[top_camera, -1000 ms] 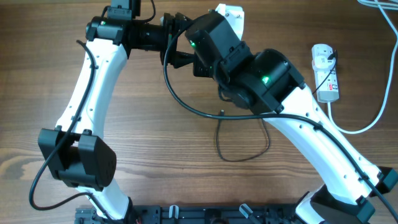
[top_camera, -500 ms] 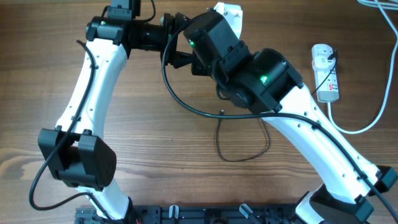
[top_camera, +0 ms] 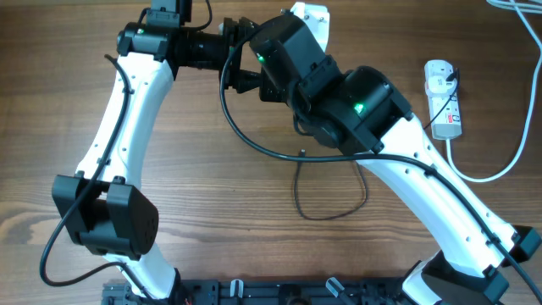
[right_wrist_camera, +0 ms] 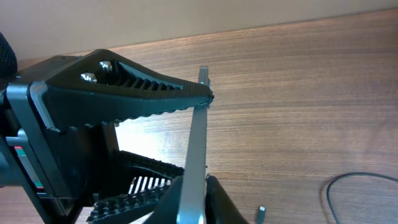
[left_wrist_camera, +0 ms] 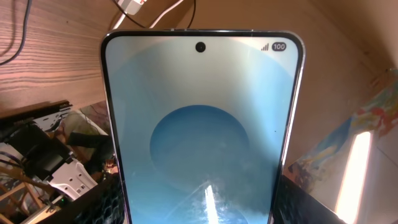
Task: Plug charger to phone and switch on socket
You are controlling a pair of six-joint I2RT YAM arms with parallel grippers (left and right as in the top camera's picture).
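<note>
The phone, with a blue screen, is held off the table by both grippers. My left gripper is shut on its long edges. In the right wrist view the phone shows edge-on, and my right gripper is shut on its faces near one end. In the overhead view the two grippers meet at the far middle, and the phone is hidden under them. The charger's thin black cable loops on the table, its connector tip lying free. The white socket lies at the far right.
A thick white cable runs from the socket along the right edge. A white part of the right arm shows at the far edge. The robots' black cables hang beside the arms.
My right gripper has edged slightly to the left with the phone. Nothing else has moved.
</note>
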